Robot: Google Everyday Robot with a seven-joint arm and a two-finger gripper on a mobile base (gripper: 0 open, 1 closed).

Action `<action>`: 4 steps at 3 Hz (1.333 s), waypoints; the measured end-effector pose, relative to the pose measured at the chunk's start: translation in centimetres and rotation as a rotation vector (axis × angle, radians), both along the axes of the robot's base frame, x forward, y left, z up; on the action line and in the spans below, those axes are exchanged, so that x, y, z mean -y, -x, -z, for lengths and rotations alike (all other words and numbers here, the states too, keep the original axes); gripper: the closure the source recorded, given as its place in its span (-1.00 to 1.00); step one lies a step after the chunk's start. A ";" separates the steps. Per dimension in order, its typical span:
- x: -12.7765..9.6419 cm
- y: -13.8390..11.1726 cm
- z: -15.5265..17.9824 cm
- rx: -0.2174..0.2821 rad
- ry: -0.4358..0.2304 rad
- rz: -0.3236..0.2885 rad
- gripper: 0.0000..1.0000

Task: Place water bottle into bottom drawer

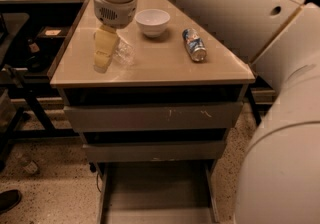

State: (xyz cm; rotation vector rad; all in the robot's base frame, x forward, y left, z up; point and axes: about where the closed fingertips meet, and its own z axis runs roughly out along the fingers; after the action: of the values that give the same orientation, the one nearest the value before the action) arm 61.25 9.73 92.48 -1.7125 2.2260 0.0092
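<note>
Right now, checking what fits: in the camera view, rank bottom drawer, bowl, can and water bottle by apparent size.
1. bottom drawer, clearly largest.
2. bowl.
3. can and water bottle: unranked, because the gripper, at the left front of the cabinet top, covers part of it.
</note>
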 end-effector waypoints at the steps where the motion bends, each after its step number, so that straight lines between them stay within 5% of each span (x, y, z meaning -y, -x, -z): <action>1: -0.4 -0.2 0.0 0.001 -0.006 -0.004 -1.00; 4: -4.1 -4.5 0.9 -0.012 -0.159 0.109 -1.00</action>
State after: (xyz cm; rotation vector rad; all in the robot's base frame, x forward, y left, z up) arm 65.78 13.88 91.62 -1.5105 2.2581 0.1661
